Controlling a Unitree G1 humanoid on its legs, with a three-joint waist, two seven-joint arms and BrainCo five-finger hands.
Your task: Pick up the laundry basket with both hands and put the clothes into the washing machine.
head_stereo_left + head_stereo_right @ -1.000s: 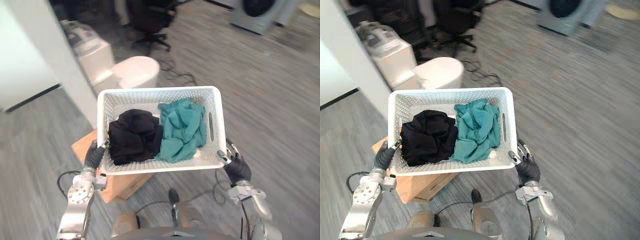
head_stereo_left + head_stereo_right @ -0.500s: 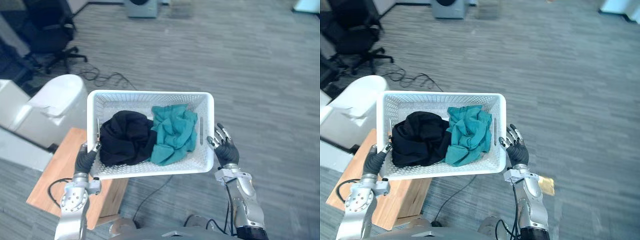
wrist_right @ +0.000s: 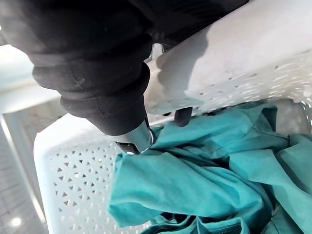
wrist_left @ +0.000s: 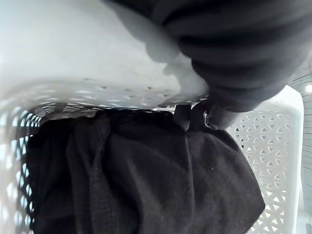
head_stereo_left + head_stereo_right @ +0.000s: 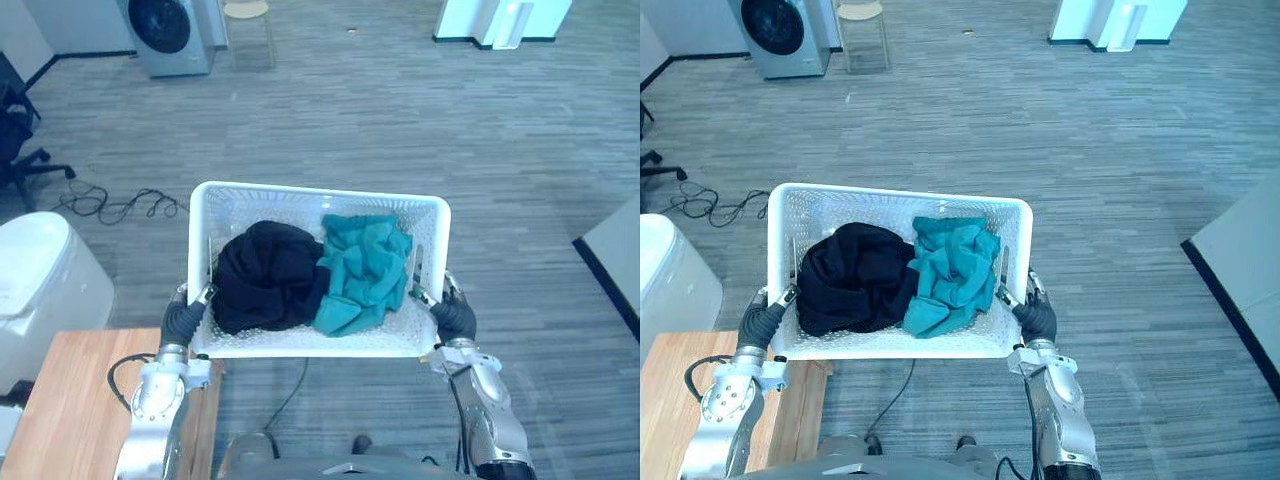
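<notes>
A white perforated plastic laundry basket (image 5: 300, 207) holding crumpled black cloth (image 5: 265, 290) and teal cloth (image 5: 365, 275) is carried above the grey floor (image 5: 400, 110). The fingers of the left hand (image 5: 183, 320) and right hand (image 5: 455, 320) are curled over its end rims. A grey front-loading washing machine (image 5: 165, 35) stands well apart, with open floor between.

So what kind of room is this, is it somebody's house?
Probably not a home: more likely an office or lab set up for laundry practice. A grey front-loading washing machine stands at the far side of a wide grey plank floor, with loose black cables trailing nearby.

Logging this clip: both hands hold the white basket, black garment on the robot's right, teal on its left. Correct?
No: the left eye view shows the black garment on the robot's left in the white basket, the teal garment on its right.
</notes>
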